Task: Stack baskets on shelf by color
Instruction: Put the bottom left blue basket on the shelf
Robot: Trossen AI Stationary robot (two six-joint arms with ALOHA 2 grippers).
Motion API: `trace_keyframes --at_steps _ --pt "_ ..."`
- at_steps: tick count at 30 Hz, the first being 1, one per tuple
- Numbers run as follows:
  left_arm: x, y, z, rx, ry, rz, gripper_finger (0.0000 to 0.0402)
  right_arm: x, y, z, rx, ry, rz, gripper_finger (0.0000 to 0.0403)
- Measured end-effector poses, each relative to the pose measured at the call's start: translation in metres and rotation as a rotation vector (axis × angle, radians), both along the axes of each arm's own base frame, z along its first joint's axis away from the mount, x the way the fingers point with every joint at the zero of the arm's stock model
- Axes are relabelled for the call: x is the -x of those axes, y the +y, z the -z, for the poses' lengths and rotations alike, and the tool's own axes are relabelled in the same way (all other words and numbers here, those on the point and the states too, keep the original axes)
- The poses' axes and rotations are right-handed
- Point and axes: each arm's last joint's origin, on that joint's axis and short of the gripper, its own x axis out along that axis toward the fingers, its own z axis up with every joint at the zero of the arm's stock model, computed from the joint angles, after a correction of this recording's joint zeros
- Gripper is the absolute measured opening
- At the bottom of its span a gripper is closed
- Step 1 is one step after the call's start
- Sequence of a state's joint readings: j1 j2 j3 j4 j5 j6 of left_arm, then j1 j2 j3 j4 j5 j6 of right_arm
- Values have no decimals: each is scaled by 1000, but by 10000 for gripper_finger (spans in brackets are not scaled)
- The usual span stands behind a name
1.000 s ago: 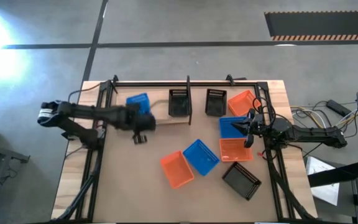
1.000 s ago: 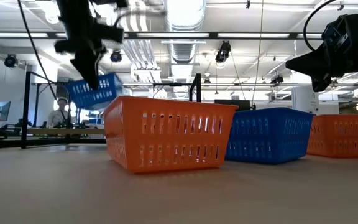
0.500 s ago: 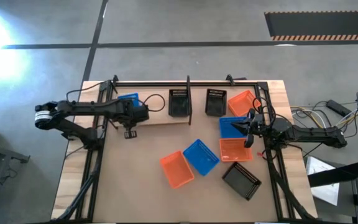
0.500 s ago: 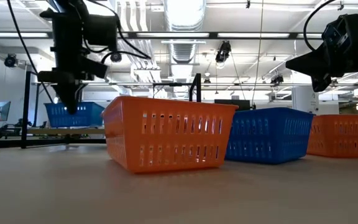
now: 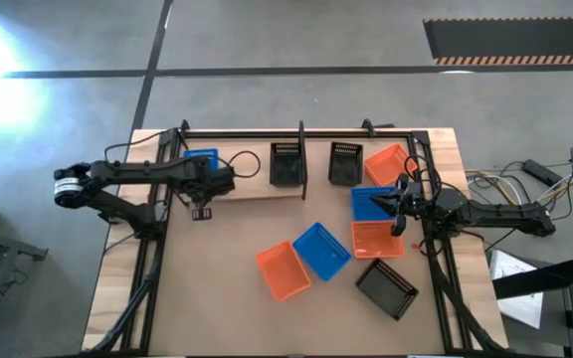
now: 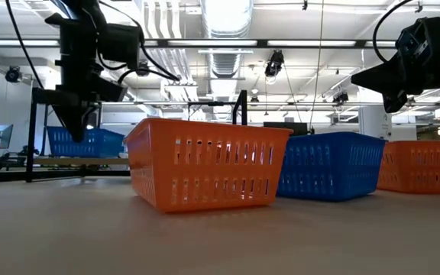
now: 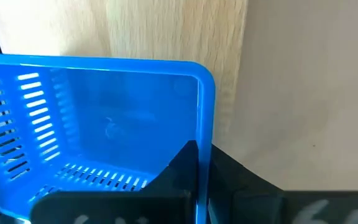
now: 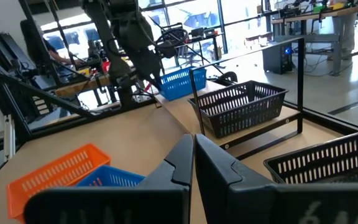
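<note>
A blue basket (image 5: 200,159) sits at the left end of the pale wooden shelf (image 5: 252,184). The left gripper (image 7: 199,180) pinches the basket's thin rim, one finger inside the wall. It looks light, stiff and slightly slippery, best held by a wall. The right gripper (image 8: 193,162), fingers closed on nothing, hovers beyond the shelf's far end.

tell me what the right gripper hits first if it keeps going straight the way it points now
Probably the nearest black basket on the shelf. The right gripper, fingers shut, points across the shelf toward it, though depth is hard to judge.
</note>
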State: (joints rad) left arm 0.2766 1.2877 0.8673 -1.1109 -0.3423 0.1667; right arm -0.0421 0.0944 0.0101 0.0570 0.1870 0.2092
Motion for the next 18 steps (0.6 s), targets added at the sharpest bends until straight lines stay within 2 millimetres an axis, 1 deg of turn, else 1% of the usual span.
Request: trace_keyframes --at_steps 12,14,18 --pt "3 4 2 -29 17 -23 2 0 0 0 0 0 0 9" --pt "4 4 1 -30 11 -24 10 0 0 0 0 0 0 9" --pt "5 3 0 -30 11 -24 44 0 0 0 0 0 0 9"
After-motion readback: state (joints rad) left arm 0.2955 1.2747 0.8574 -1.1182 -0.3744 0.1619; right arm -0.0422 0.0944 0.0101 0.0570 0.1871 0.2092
